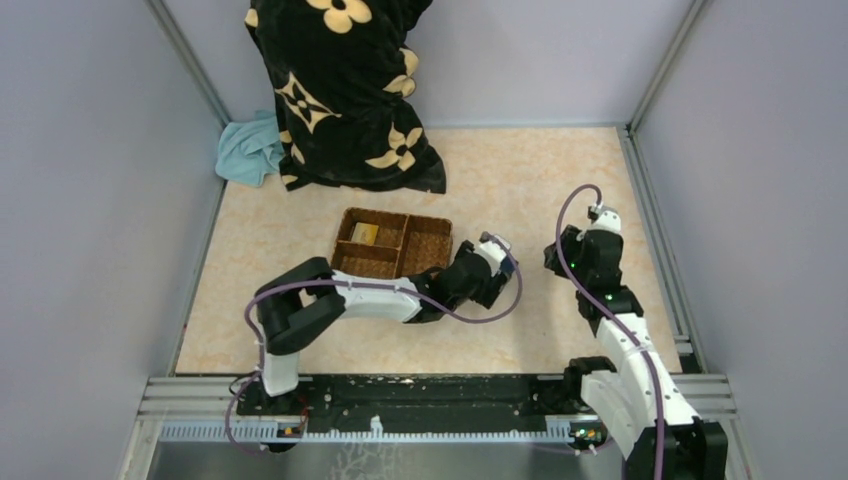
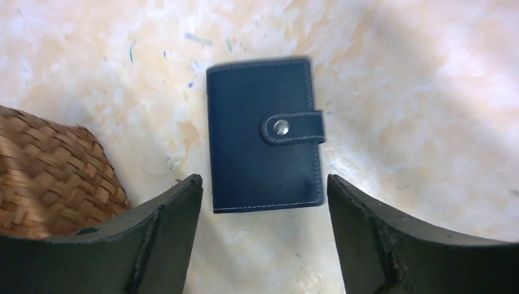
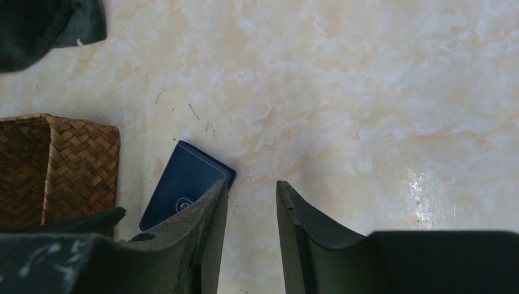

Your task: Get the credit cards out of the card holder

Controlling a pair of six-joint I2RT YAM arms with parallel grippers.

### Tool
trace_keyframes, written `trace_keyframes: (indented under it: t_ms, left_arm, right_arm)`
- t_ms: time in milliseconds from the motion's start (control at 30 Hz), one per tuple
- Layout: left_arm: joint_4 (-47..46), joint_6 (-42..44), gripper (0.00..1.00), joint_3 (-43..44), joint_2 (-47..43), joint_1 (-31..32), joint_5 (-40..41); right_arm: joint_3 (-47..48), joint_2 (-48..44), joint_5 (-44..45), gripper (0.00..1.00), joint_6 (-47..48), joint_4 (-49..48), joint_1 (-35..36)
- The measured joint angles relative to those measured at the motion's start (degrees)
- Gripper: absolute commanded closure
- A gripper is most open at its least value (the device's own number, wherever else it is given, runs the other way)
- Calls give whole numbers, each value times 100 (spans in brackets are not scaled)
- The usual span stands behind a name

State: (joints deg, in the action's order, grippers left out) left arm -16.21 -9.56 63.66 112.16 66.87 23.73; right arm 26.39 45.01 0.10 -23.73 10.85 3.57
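Marbled beige table (image 2: 398, 92) fills both wrist views, and the navy holder (image 2: 264, 135) lies flat on it, closed, its clasp (image 2: 292, 128) snapped, just right of the wicker basket (image 2: 55, 171). No cards show; presumably they are inside. A pale yellow thing (image 1: 362, 233) sits in one basket compartment, but I cannot tell whether it is a card. The left claw (image 2: 263, 184) hangs over the holder's near end with its jaws wide, one on each side, gripping nothing. The right claw (image 3: 251, 187) waits beside the holder, jaws partly apart and empty. The main risk I see is the flat case on a smooth top: if the jaws meet unevenly, it could skid or spin towards the basket instead of lifting. Squeezing across its width would also press the flap shut, so the clasp might never come free. With both claws this near, they could knock each other or pin the holder down.
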Motion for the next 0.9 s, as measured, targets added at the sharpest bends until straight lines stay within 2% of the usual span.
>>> trace_keyframes:
  t_ms: [100, 200, 267, 367, 433, 500, 533, 733, 900]
  left_arm:
    - [-275, 57, 0, -286, -503, -20, -173]
    - [-570, 13, 1, -411, -857, -120, -435]
    - [-654, -140, 11, -442, -973, -354, -780]
    - [-675, -446, 39, -516, -981, -855, -1176]
    - [-671, -570, 60, -560, -905, -1121, -1231]
    - [-682, -629, 83, -562, -743, -1274, -1226]
    - [-734, -669, 87, -549, -664, -1292, -1239]
    - [-813, -778, 89, -323, -238, -1307, -1419]
    - [-804, -914, 88, -280, -221, -1425, -1421]
  right_arm:
    - [-2, 79, -76, 64, 74, -111, 68]
    - [-2, 155, 96, 63, 164, -186, 435]
    - [-2, 208, 136, 64, 190, -258, 715]
    - [-2, 407, 74, 65, 208, -420, 868]
    - [-2, 557, 35, 77, 208, -501, 872]
    - [-2, 675, 4, 99, 205, -562, 890]
    - [0, 713, -2, 100, 221, -570, 905]
    - [162, 896, -57, 100, 260, -562, 916]
    - [195, 951, -83, 100, 273, -636, 916]
